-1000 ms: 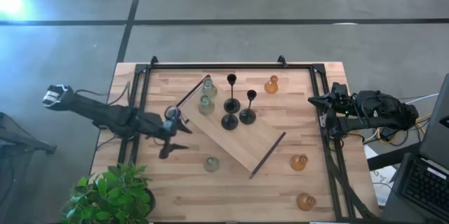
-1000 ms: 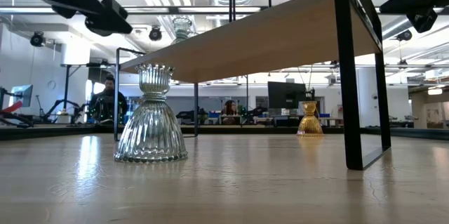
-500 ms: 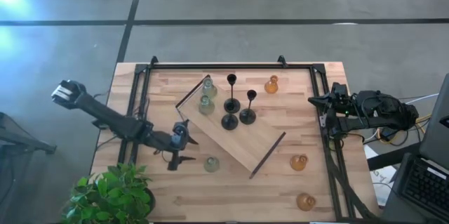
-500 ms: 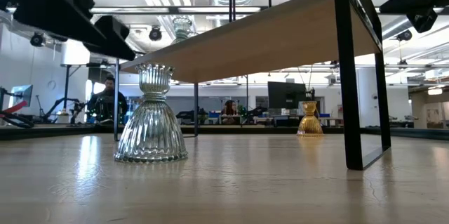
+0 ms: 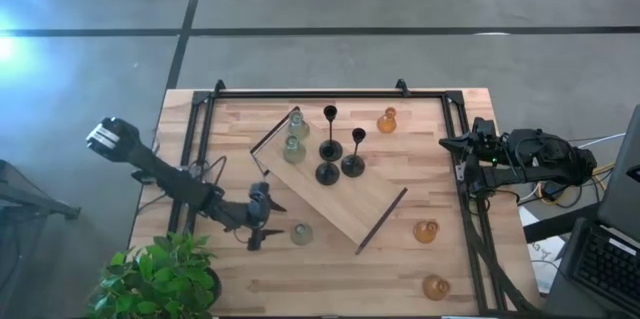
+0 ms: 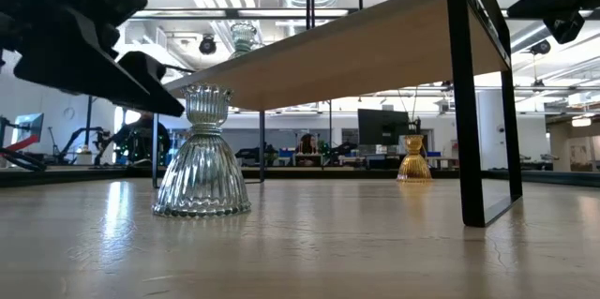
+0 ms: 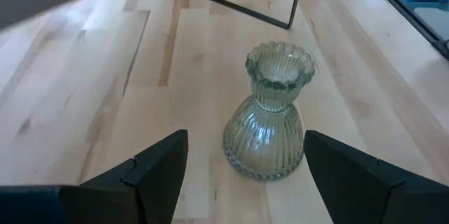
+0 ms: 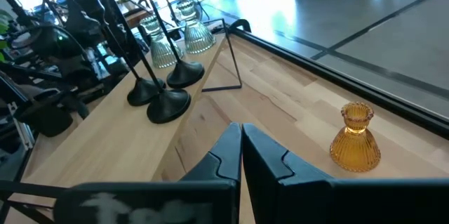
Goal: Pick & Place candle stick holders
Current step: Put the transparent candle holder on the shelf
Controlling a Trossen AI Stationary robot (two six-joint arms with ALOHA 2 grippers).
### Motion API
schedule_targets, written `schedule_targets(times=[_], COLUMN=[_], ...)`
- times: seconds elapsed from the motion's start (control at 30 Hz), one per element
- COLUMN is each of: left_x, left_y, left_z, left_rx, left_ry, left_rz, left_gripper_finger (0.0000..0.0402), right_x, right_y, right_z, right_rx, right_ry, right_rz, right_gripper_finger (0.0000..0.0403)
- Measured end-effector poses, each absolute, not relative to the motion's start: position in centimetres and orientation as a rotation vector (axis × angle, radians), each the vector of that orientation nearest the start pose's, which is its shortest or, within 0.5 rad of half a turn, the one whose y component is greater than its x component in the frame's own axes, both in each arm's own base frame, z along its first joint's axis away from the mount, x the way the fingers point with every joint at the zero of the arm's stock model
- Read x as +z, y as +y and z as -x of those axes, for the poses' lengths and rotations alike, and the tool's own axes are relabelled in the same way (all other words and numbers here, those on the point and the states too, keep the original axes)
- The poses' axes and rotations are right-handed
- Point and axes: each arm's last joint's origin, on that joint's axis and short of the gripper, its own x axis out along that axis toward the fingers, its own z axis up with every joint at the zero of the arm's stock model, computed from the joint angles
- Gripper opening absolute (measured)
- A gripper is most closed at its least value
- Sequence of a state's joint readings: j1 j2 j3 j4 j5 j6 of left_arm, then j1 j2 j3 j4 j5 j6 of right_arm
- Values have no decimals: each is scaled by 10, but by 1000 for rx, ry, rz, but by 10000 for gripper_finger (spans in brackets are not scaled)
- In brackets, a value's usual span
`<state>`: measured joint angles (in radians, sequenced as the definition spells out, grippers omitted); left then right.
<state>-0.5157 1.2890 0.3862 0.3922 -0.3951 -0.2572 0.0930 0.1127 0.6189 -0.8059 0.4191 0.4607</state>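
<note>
I see a pale green ribbed glass holder (image 7: 270,112) on light wood planks (image 7: 91,90). At the right of my right wrist view sits an amber ribbed holder (image 8: 356,137); three black holders (image 8: 158,87) stand upper left.

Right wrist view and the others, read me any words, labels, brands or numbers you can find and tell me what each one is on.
No text can be read in any view.
Right gripper: a pale smear on the dark wrist body below it may be a label, too blurred to read.
Green holder, amber holder, board: no markings show.
Screens in the room behind: too small to read.
</note>
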Motion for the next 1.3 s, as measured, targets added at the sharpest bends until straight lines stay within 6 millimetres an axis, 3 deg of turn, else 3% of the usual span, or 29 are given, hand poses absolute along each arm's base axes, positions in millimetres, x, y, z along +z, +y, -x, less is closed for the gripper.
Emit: schedule_targets(times=[0.7,1.3], left_x=[127,122], left_y=[-117,-129], left_z=[-227,-255], left_rx=[-57,-75], left_ry=[364,324], left_rz=[79,30], left_gripper_finger=[287,276], right_x=[277,277], right_y=[-9,-9], right_z=[-34,-34], right_rx=[-384,-384], right_ry=[211,210], right_rz=[-377,-378], right_gripper_finger=[8,8])
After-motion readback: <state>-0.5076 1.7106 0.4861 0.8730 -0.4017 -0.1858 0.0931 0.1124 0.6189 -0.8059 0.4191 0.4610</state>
